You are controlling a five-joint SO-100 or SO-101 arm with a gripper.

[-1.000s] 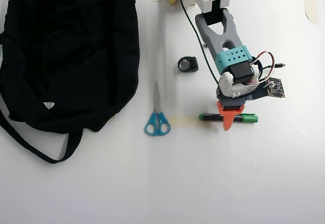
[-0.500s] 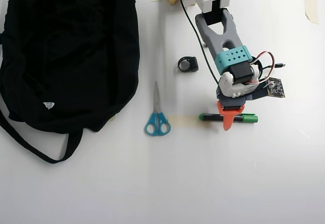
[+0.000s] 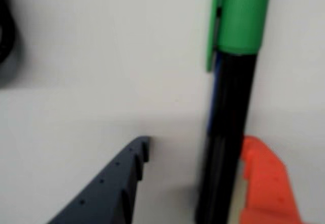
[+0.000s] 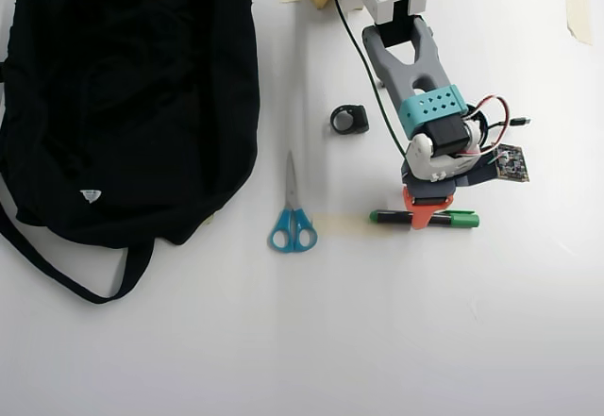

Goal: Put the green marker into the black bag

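Parted around the green marker, the gripper had not yet clamped or lifted it, and the black bag lay well apart from the marker.

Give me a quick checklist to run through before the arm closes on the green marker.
1. Green marker lies flat on the table: ok.
2. Marker sits between the fingers: ok. In the wrist view the dark finger is left of the barrel and the orange finger right of it.
3. Gripper open wide enough: ok, with a clear gap on the dark finger's side.
4. Orange finger touching the barrel: cannot tell, the picture is blurred.
5. Grip lands near mid-barrel: ok in the overhead view.
6. Path to the black bag: not ok if dragged low, since the scissors lie between; lift first.
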